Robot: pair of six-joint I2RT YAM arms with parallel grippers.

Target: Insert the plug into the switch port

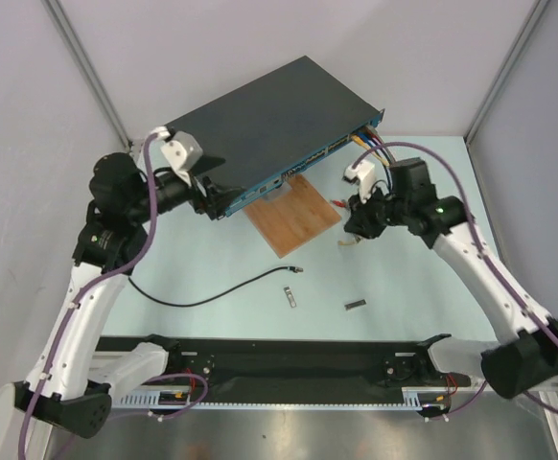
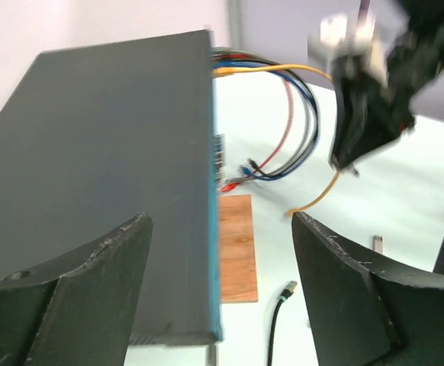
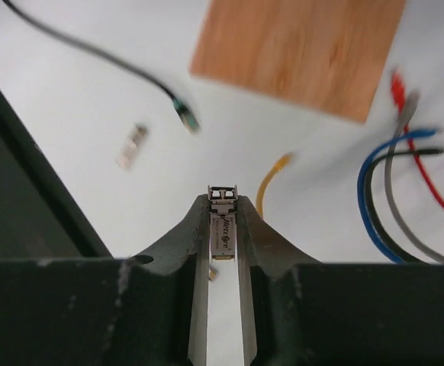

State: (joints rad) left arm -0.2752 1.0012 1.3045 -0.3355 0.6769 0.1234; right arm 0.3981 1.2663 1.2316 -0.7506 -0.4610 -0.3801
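Note:
The switch is a big flat dark-grey box (image 1: 269, 120) lying at an angle at the back of the table, with its narrow blue face (image 1: 303, 165) and its row of ports (image 1: 332, 147) turned toward me. The plug (image 1: 298, 271) lies on the table in front of the box, at the end of a thin black cable (image 1: 202, 299); nothing holds it. It also shows in the left wrist view (image 2: 289, 288) and the right wrist view (image 3: 185, 116). My left gripper (image 1: 217, 203) is open at the box's near left corner, its jaws clear of the blue edge (image 2: 215, 259). My right gripper (image 1: 349, 238) is shut on a small silver metal stick (image 3: 223, 221) above the table.
A wooden board (image 1: 293, 216) lies partly under the box's front edge. Yellow, blue, red and grey cables (image 1: 375, 144) (image 3: 394, 171) run from the box's right end, and their loose ends lie by the board. Two small sticks (image 1: 290, 298) (image 1: 356, 305) lie nearer me.

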